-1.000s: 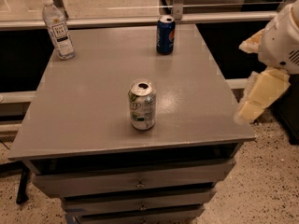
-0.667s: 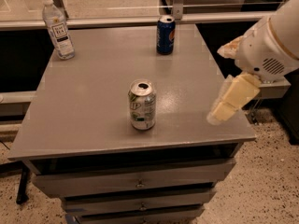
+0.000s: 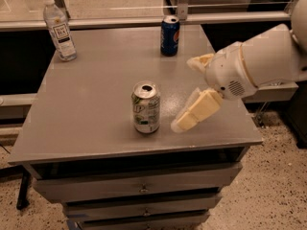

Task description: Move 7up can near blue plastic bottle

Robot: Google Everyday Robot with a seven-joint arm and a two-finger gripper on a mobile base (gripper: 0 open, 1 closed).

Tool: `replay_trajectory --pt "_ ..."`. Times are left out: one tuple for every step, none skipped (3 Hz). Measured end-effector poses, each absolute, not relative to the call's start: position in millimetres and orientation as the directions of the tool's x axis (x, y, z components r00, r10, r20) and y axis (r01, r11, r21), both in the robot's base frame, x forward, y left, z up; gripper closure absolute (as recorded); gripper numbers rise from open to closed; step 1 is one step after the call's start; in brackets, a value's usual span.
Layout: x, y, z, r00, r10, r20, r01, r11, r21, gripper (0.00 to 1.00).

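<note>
Judging this as the reach step, with nothing gripped yet. Hovering the end effector (image 3: 184, 94) spread open and empty above the bench (image 3: 86, 128), just right of the 7up can (image 3: 146, 108). Finding that can upright near the front-middle, long axis vertical, pull-tab top pointing up. Needing next to close around its sides, then carry it to the far-left corner beside the blue plastic bottle (image 3: 59, 28), well apart, avoiding the dark blue soda can (image 3: 170, 35)

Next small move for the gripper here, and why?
Probably slide the gripper toward the 7up can so its open fingers straddle it: the can stands upright, ungrasped, close beside the gripper, while the blue plastic bottle waits at the table's far corner.
</note>
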State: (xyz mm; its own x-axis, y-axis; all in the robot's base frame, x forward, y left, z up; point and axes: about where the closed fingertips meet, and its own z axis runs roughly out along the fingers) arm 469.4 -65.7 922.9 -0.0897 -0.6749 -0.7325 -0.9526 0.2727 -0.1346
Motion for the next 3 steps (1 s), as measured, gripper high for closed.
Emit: replay_trajectory --pt "477.3 -36.4 898.1 -0.070 -0.582 -0.810 -0.961 0.258 -0.102 0.00" --pt "489.2 -16.3 880.2 -0.084 -0.490 -0.868 -0.962 0.266 -0.057 0.00" --pt "495.9 -0.5 871.6 -0.109 -0.408 -0.907 -0.961 0.275 -0.008 0.16"
